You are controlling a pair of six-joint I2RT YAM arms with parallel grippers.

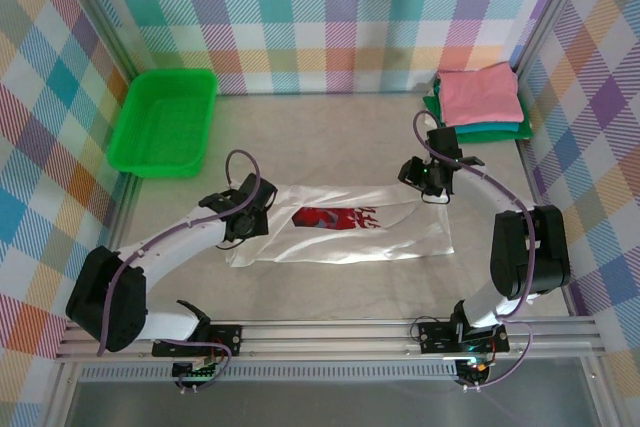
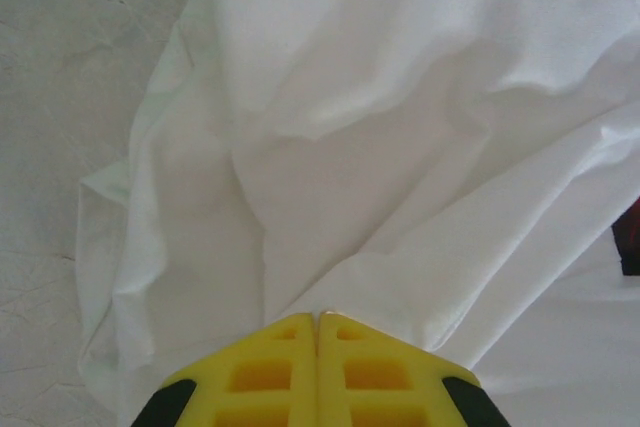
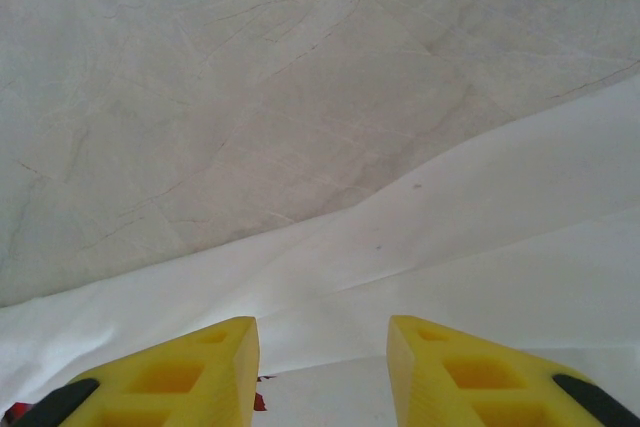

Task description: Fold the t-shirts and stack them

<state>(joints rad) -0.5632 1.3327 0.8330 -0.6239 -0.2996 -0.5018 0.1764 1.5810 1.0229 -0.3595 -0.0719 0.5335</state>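
The white t-shirt [image 1: 340, 232] with a red-and-black graphic [image 1: 335, 217] lies spread across the table's middle, partly folded lengthwise. My left gripper [image 1: 248, 217] sits at the shirt's left end; in the left wrist view its yellow fingers [image 2: 318, 325] are shut above the white cloth [image 2: 400, 147]. My right gripper [image 1: 432, 183] hovers over the shirt's upper right corner, and in the right wrist view it [image 3: 322, 332] stands open above the white fabric [image 3: 480, 237]. Folded pink [image 1: 480, 95], teal [image 1: 500, 132] and green [image 1: 432, 107] shirts are stacked at the back right.
A green plastic tray [image 1: 165, 119] stands at the back left. Checkered walls enclose the table on three sides. Bare table surface [image 1: 320, 137] lies between the tray and the stack.
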